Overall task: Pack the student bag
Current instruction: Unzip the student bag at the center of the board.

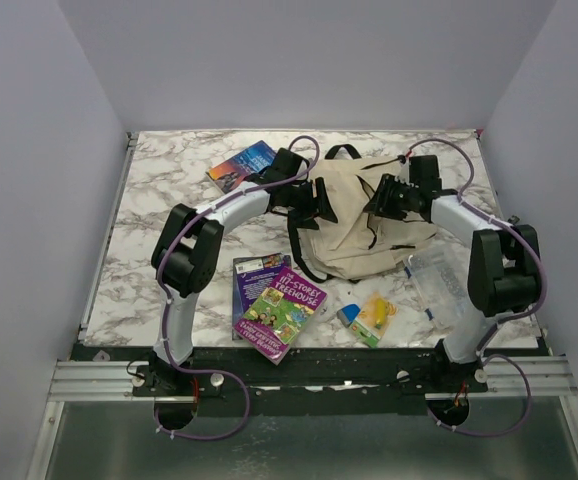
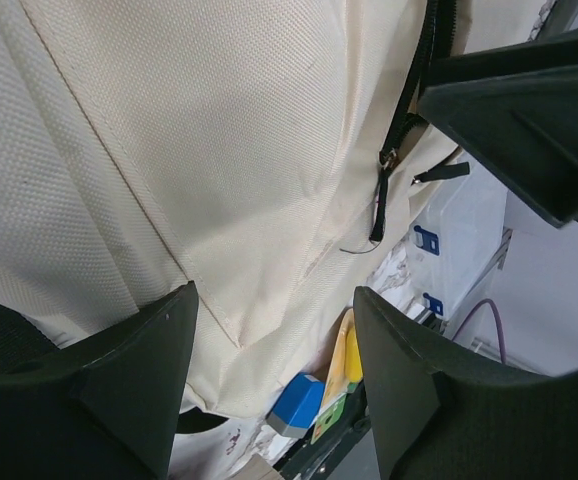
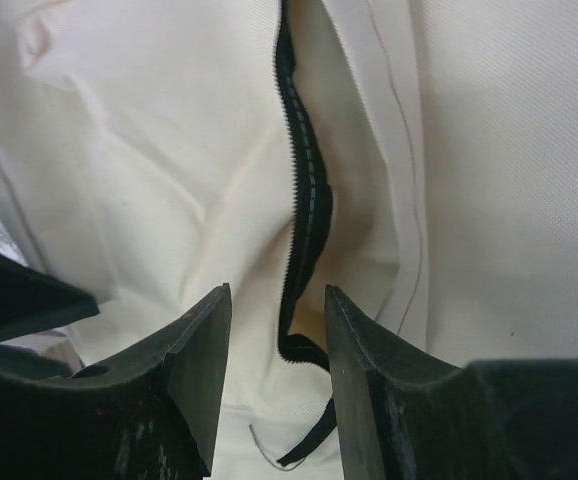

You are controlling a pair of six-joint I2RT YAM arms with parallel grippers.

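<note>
At the tabletop's [image 1: 169, 190] near edge, stacked books [image 1: 284, 305] lie around 6 o'clock and a clear box [image 1: 444, 285] at 4 o'clock. Beyond them, the student bag [image 1: 359, 240] sprawls from the centre toward 1 o'clock. The left gripper [image 2: 274, 300], fingers apart, hangs over its 9 o'clock side. The right gripper [image 3: 277, 295], fingers apart, frames the black zipper [image 3: 304, 200]. A blue book [image 1: 241, 165] lies at 11 o'clock.

Top camera sits high behind the arms [image 1: 197, 245], looking down on the whole worktop [image 1: 159, 200], near edge at the bottom. Left wrist camera peers past the left tool [image 2: 274, 330], tight against the bag [image 2: 219, 150], worktop edge beyond. Right wrist camera's closer still, right tool [image 3: 277, 310] astride the zip [image 3: 306, 200]. All three share the bag.
</note>
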